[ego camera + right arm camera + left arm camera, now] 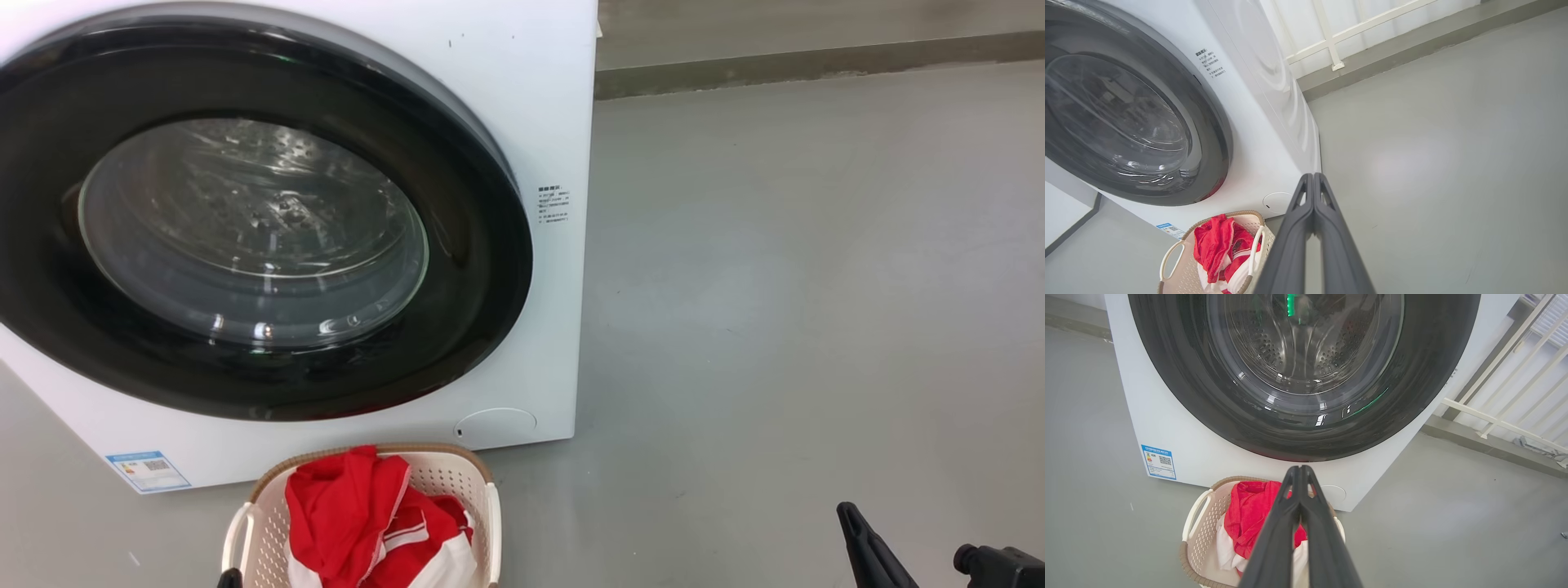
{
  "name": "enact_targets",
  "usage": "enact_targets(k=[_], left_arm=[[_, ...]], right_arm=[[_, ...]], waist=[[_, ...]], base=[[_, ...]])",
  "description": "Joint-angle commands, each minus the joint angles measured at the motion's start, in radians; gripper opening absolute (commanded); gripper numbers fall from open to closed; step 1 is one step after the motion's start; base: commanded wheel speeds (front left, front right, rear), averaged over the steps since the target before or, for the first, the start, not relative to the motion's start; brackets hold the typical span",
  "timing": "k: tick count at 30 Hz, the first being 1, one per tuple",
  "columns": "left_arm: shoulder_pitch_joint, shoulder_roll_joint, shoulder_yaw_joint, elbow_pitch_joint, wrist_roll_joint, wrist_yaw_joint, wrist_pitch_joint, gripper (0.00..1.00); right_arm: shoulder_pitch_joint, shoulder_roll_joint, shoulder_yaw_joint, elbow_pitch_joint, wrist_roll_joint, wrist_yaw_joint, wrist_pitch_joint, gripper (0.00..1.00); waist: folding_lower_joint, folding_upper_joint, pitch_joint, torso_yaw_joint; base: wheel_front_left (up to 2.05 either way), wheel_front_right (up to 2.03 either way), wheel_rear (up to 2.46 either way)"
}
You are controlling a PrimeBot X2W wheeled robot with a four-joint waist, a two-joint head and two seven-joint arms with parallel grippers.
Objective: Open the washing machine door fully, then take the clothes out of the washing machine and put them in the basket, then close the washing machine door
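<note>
The washing machine (522, 98) is a white box whose washing machine door (457, 245) lies flat against its front, black rim around a clear glass bowl. On the floor in front stands the cream basket (449, 482), and the red and white clothes (351, 506) are piled inside it. In the left wrist view my left gripper (1300, 470) is shut and empty, hovering above the basket (1204, 535) and the clothes (1249, 514), pointing at the door (1167, 375). My right gripper (1313, 177) is shut and empty, to the right of the basket (1184, 277), over bare floor. In the head view it (849, 518) sits at the lower right.
Grey floor (800, 286) stretches to the right of the machine up to a low ledge (816, 61). A white railing (1331, 36) runs behind the machine. A blue label (148, 470) marks the machine's lower left corner.
</note>
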Motion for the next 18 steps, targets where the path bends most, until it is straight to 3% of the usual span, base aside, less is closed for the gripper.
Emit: enact_targets(k=[1,18], left_arm=[[-0.042,0.014,0.005,-0.019,-0.035,-0.001,0.005,0.00],[-0.082,0.017,0.002,-0.012,-0.225,-0.002,0.054,0.00]], right_arm=[[-0.046,-0.010,-0.015,-0.024,0.029,0.000,0.006,0.00],[-0.081,0.008,-0.040,-0.025,0.179,0.000,0.054,0.00]], waist=[[-0.0001,-0.0001,0.001,0.001],[-0.0001,-0.0001,0.006,0.013]], base=[[0.00,0.00,0.00],[0.00,0.00,0.00]])
